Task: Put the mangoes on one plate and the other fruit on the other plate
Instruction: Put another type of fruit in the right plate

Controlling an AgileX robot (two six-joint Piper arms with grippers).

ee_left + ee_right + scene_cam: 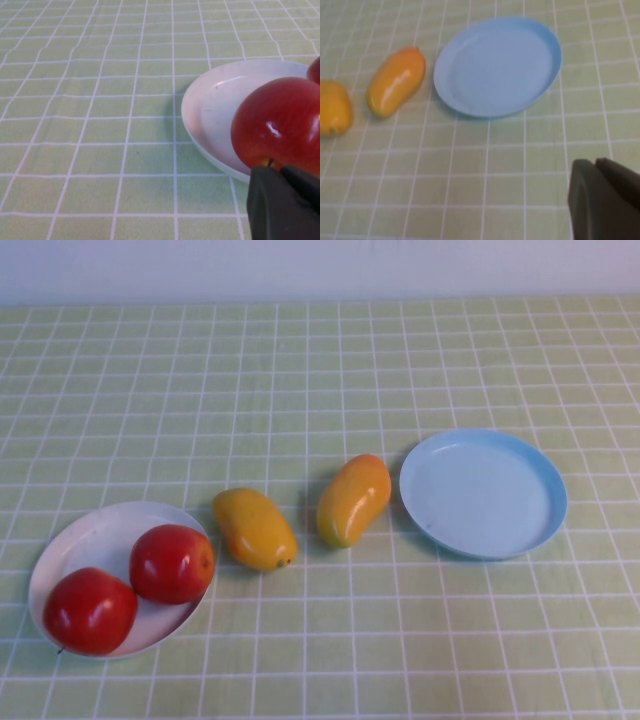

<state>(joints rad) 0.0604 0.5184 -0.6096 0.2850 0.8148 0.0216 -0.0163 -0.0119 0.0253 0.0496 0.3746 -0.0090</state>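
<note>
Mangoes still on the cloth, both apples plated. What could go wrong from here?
1. The mango nearest the white plate lies close to an apple; a grasp there may nudge it.
2. Both mangoes are glossy and oblong, so the right mango may slip or roll.
3. The left gripper and right gripper are shut; they must open first.

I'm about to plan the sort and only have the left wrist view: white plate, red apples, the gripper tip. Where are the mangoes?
Observer: Both mangoes lie on the tablecloth between the white plate and a light blue plate, not on either.
Operator: Is the blue plate free?
Observer: Yes, nothing lies in it.
Operator: How many apples on the white plate?
Observer: Two apples, side by side.
Operator: Where are the grippers?
Observer: The right gripper is shut, hanging near the blue plate; the left gripper is shut beside the nearer apple.
</note>
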